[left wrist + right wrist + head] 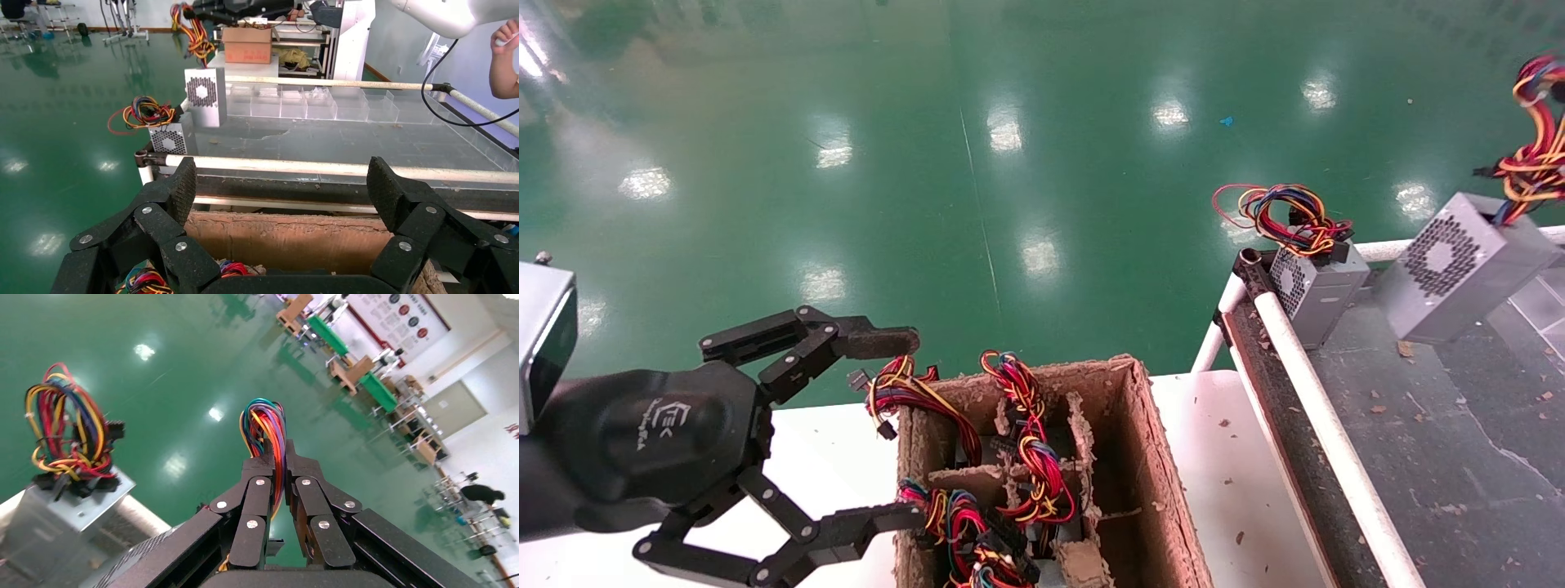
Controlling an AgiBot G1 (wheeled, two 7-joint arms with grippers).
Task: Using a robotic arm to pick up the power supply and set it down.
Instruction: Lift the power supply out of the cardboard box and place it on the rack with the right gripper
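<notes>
- Right wrist view: the right tool [276,450] is clamped shut on a wire bundle [266,425], and the box those wires belong to is only partly in its sight.
- The head view shows more of it: the power supply [1459,269] sits tilted at the far right over the dark belt [1418,425], its wires running up and out of the picture. The right tool itself does not show here.
- Main risk: the load hangs from its wires alone. If they slide through the fingers or pull at the case, the box can drop or swing.
- Second risk: a second grey box [1316,290] with loose wire loops stands just beside it on the belt. A swinging box could knock it or snag those loops.
- Set down on a corner, the tilted box may tip over. Whether its lower edge touches the belt already I cannot tell from the head view.
- The left wrist view shows both boxes from the side, the held one appearing upright behind the other.
- The left tool [911,426] hangs wide open and empty at the near edge of the cardboard box [1148,457] on the white desk [1222,457], close above the wire bundles stored in it. The head and left wrist views show how near its fingers are to those wires, which could catch if it drops.
</notes>
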